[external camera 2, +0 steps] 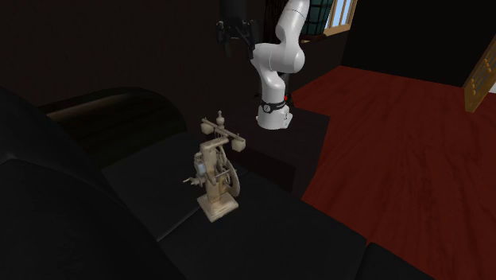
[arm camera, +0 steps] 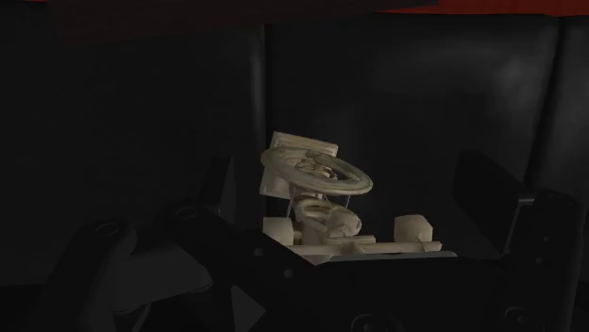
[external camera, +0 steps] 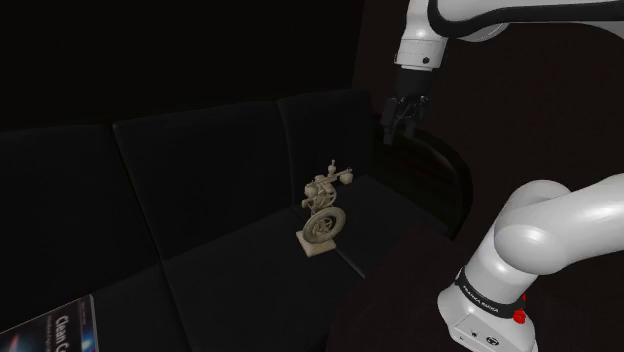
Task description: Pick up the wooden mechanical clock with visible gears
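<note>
A pale wooden mechanical clock (external camera: pixel 323 215) with a big gear wheel and a square base stands upright on the seat of a black sofa (external camera: pixel 200 170). In the second exterior view the clock (external camera 2: pixel 216 171) shows its crossbar with two small weights on top. My black gripper (external camera: pixel 401 130) hangs high above the sofa's rounded arm (external camera: pixel 440 165), well up and toward the shoulder view's right of the clock, touching nothing. In the wrist view the fingers stand apart, and the clock (arm camera: pixel 316 203) lies far below, between them. The gripper (arm camera: pixel 347 172) is open and holds nothing.
A magazine (external camera: pixel 50 330) lies on the sofa seat at the shoulder view's lower left. The sofa back rises behind the clock. A red wooden floor (external camera 2: pixel 397 119) spreads beside the stand, with a window (external camera 2: pixel 338 12) and a framed picture (external camera 2: pixel 481 75) farther off.
</note>
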Tool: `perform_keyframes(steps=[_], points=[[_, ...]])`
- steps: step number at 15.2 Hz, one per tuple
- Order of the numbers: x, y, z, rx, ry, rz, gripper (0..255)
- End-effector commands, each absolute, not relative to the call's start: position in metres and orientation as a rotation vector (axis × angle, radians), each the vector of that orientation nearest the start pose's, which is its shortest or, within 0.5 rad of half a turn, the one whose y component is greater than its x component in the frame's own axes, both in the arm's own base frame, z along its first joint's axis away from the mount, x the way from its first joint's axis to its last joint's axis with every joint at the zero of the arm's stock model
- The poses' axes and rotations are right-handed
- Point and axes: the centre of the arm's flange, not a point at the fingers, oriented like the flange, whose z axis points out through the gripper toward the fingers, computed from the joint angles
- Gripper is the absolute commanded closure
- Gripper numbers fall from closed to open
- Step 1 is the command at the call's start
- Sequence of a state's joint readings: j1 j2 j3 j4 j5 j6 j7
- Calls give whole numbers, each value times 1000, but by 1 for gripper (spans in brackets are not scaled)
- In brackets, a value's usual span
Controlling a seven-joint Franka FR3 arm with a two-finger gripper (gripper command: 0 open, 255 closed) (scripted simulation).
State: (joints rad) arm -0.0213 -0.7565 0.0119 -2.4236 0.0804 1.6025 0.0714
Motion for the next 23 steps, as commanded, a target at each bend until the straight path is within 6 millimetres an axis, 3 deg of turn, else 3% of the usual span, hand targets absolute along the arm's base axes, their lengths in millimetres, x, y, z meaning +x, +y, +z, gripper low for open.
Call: perform_keyframes(steps=[1,12,23], points=[[314,6,552,-3067,137,102,0],[421,34,457,-3103,371,105,0],[527,41,362,-3120,604,107,0]])
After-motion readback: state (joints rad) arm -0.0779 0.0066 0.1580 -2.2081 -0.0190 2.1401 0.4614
